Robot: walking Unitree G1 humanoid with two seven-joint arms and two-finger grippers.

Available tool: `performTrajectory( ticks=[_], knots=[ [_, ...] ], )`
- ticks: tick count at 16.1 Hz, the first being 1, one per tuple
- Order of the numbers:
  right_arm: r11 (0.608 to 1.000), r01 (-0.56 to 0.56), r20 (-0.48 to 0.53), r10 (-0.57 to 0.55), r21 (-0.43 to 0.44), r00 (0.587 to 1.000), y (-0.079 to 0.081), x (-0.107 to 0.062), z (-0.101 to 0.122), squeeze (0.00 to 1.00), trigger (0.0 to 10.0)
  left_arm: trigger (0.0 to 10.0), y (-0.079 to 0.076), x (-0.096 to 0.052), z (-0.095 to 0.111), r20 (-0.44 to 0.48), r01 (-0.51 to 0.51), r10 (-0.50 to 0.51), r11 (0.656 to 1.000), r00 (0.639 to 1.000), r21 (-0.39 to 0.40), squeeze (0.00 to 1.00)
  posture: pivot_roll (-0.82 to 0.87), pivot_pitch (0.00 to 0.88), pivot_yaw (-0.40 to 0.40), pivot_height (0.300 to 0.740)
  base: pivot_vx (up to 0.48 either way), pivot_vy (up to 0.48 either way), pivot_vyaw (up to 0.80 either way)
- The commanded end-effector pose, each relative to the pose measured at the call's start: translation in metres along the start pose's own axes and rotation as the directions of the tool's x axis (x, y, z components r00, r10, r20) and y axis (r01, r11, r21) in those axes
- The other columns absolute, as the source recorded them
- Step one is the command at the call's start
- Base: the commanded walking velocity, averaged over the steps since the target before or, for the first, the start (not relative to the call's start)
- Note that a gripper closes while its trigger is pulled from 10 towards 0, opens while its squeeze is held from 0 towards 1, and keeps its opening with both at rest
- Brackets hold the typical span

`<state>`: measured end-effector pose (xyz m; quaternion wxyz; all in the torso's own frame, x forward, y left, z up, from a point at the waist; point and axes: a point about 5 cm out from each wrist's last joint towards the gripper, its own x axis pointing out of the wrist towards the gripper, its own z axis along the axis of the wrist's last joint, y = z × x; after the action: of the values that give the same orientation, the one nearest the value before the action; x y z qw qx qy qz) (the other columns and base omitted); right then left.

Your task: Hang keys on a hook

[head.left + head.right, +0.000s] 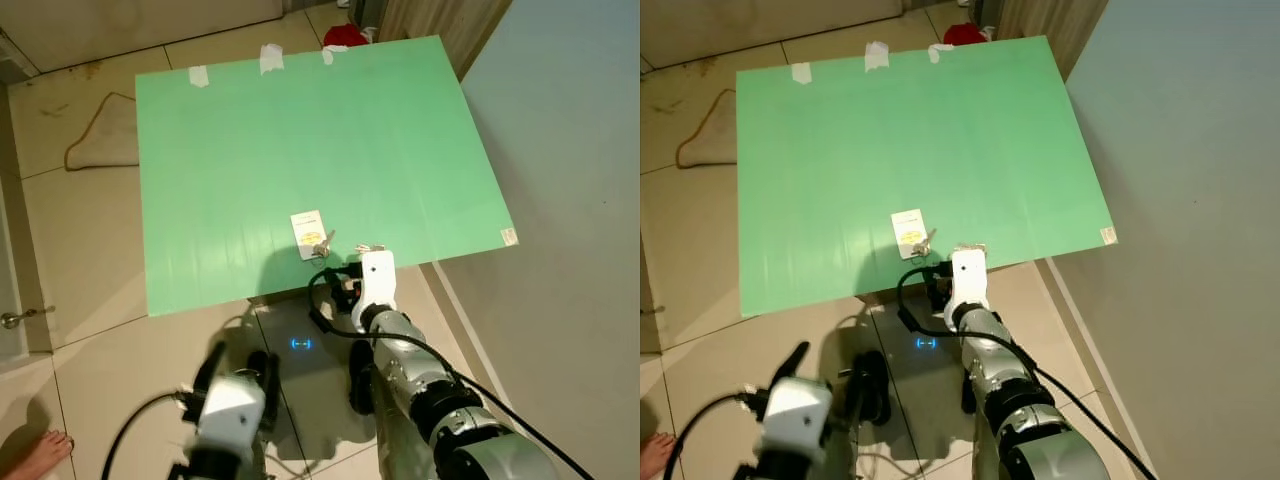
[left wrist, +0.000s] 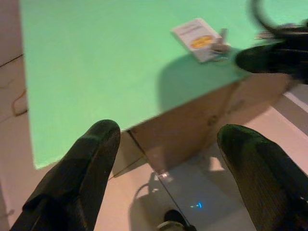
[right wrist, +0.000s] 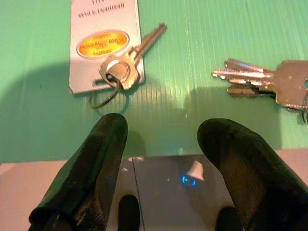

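Green corrugated board (image 1: 300, 150) covering a low cardboard box. Left gripper (image 2: 163, 178) low over the floor tiles before the board's near edge, fingers wide apart, holding nothing. Further right, tagged key (image 3: 127, 65) on a ring with white tag (image 3: 98, 43), flat near that edge. Right gripper (image 3: 161, 159) just short of the edge, open and empty, tagged key and bunch of keys (image 3: 269, 86) lying apart ahead. No hook visible. Step in hand, probably: approach to pick. Next: advance over one set, lower, close on it.
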<state>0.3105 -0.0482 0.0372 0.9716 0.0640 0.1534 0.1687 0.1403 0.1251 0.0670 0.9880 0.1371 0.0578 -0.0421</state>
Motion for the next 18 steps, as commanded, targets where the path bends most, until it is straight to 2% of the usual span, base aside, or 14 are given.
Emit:
performTrajectory(
  ticks=[1, 3, 4, 5, 7, 9, 11, 13, 14, 16, 18],
  knots=[
    [0.983, -0.171, 0.030, 0.170, 0.063, 0.985, 0.068, 0.004, 0.006, 0.00, 10.0, 10.0, 0.006, 0.001, -0.015, -0.086, -0.020, 0.019, 1.000, 0.996, -0.007, 0.00, 0.03, 0.413, -0.077, 0.740, 0.000, 0.000, 0.00],
    [0.973, -0.226, 0.088, 0.229, -0.049, 0.969, 0.052, -0.006, 0.010, 0.00, 10.0, 10.0, 0.028, 0.021, -0.017, -0.080, -0.061, 0.064, 0.998, 0.995, 0.031, 0.00, -0.02, 0.395, -0.090, 0.740, 0.000, 0.000, 0.00],
    [0.961, -0.245, 0.107, 0.259, -0.132, 0.960, 0.034, -0.021, 0.009, 0.00, 10.0, 10.0, 0.044, 0.039, -0.017, -0.069, -0.093, 0.096, 0.994, 0.993, 0.049, 0.00, -0.07, 0.374, -0.098, 0.740, 0.000, 0.000, 0.00],
    [0.960, -0.228, 0.105, 0.246, -0.162, 0.964, 0.020, -0.032, 0.005, 0.00, 10.0, 10.0, 0.049, 0.049, -0.017, -0.059, -0.103, 0.106, 0.993, 0.993, 0.051, 0.00, -0.08, 0.364, -0.095, 0.740, 0.000, 0.000, 0.00],
    [0.971, -0.192, 0.103, 0.207, -0.140, 0.973, 0.013, -0.036, 0.003, 0.00, 10.0, 10.0, 0.049, 0.055, -0.017, -0.053, -0.105, 0.106, 0.994, 0.993, 0.032, 0.00, -0.10, 0.348, -0.089, 0.740, 0.000, 0.000, 0.00],
    [0.977, -0.176, 0.110, 0.190, -0.123, 0.976, 0.015, -0.035, 0.004, 0.00, 10.0, 10.0, 0.045, 0.056, -0.016, -0.053, -0.090, 0.092, 0.996, 0.994, 0.025, 0.00, -0.10, 0.350, -0.085, 0.740, 0.000, 0.000, 0.00],
    [0.979, -0.175, 0.126, 0.187, -0.101, 0.974, 0.019, -0.043, 0.017, 0.00, 10.0, 10.0, 0.053, 0.070, -0.019, -0.050, -0.059, 0.061, 0.997, 0.997, 0.041, 0.00, -0.12, 0.354, -0.076, 0.740, 0.000, 0.000, 0.00],
    [0.965, -0.223, 0.120, 0.239, -0.135, 0.963, 0.011, -0.064, 0.020, 0.00, 10.0, 10.0, 0.073, 0.091, -0.021, -0.057, -0.036, 0.040, 0.997, 0.998, 0.072, 0.00, -0.15, 0.359, -0.072, 0.740, 0.000, 0.000, 0.00],
    [0.960, -0.233, 0.104, 0.251, -0.157, 0.962, 0.005, -0.073, 0.017, 0.00, 10.0, 10.0, 0.078, 0.100, -0.022, -0.065, -0.019, 0.024, 0.997, 0.998, 0.078, 0.00, -0.18, 0.363, -0.071, 0.740, 0.000, 0.000, 0.00],
    [0.964, -0.223, 0.046, 0.232, -0.144, 0.972, -0.019, -0.098, 0.011, 0.00, 10.0, 10.0, 0.086, 0.120, -0.024, -0.076, 0.021, -0.015, 0.996, 0.997, 0.085, 0.00, -0.23, 0.366, -0.070, 0.740, 0.000, 0.000, 0.00],
    [0.970, -0.216, 0.020, 0.219, -0.115, 0.975, -0.037, -0.118, 0.011, 0.00, 10.0, 10.0, 0.087, 0.134, -0.023, -0.064, 0.067, -0.062, 0.995, 0.996, 0.071, 0.00, -0.27, 0.373, -0.069, 0.740, 0.000, 0.000, 0.00]
  ],
)
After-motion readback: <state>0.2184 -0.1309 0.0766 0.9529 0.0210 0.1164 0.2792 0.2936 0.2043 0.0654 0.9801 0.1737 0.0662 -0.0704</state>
